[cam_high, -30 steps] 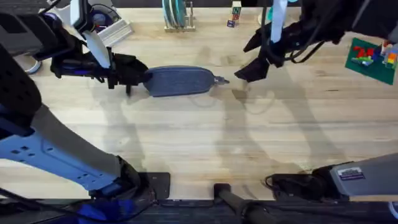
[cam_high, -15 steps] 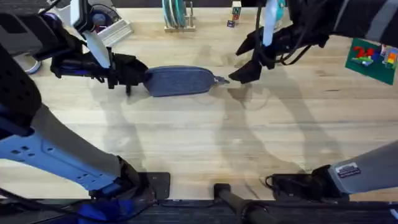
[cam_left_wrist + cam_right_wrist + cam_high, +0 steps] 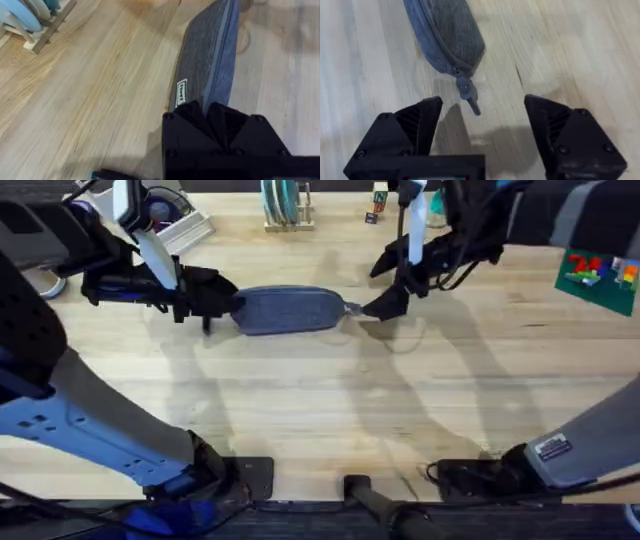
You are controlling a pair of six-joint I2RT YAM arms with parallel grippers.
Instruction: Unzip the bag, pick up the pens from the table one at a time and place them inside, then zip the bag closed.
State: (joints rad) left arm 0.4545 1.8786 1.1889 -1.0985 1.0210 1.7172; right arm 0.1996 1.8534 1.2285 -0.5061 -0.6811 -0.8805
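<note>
The grey-blue bag [image 3: 288, 310] lies zipped on the table [image 3: 320, 410], lengthwise left to right. My left gripper [image 3: 226, 302] is shut on the bag's left end; in the left wrist view the black fingers [image 3: 192, 117] pinch the bag [image 3: 205, 65] by its end. My right gripper [image 3: 385, 302] hangs open just right of the bag's zipper pull [image 3: 353, 308]. In the right wrist view the pull tab [image 3: 467, 96] lies just beyond my right gripper [image 3: 482, 120], which touches nothing. A dark pen with a teal tip [image 3: 107, 175] lies beside the left gripper.
A rack of teal plates [image 3: 285, 205] and small blocks [image 3: 378, 205] stand at the back edge. A green baseplate with coloured bricks [image 3: 598, 272] sits at the far right. White items [image 3: 185, 225] lie at the back left.
My right gripper has moved left and down toward the bag's zipper pull, staying open. The left gripper and the bag have not moved.
</note>
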